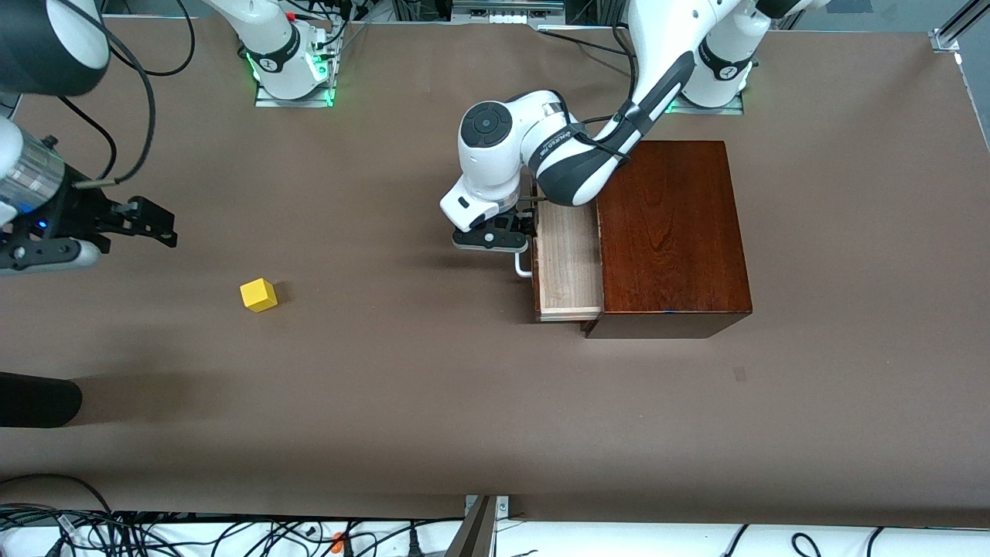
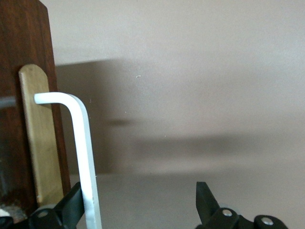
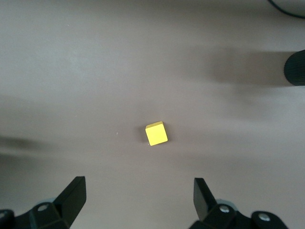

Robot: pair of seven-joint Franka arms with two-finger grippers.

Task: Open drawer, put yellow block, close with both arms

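The drawer (image 1: 568,263) stands partly pulled out of the dark wooden box (image 1: 669,232), its pale tray showing. Its white loop handle (image 1: 524,267) shows close up in the left wrist view (image 2: 81,143) against the dark drawer front (image 2: 28,47). My left gripper (image 1: 517,236) is at the handle, open (image 2: 138,205), with the handle between its fingers and against one finger (image 2: 71,205). The yellow block (image 1: 258,295) lies on the table toward the right arm's end. My right gripper (image 1: 158,220) hangs open high above the table and the block, which shows ahead of its fingers in the right wrist view (image 3: 157,133).
A black cylindrical object (image 1: 35,400) juts in at the right arm's end, nearer to the front camera than the block; it also shows in the right wrist view (image 3: 295,67). Cables lie along the table's near edge (image 1: 232,534).
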